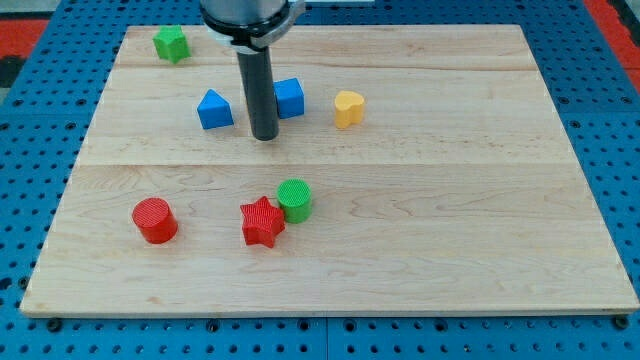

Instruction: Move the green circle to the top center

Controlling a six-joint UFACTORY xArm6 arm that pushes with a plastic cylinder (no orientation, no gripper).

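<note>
Rod tip point(265, 137) between two blue blocks, upper desk point(480, 200).
Green circle point(295, 199) sits well below, touching red star point(262, 222); no gripper on arm, so no grasp state.

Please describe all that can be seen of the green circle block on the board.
The green circle is a short upright cylinder with a smooth, plastic-looking surface, its flat top facing up. It stands on the wooden board, a little below the centre. At its lower left side it touches, or almost touches, the red star. My tip is well above it in the view, not touching it.
</note>
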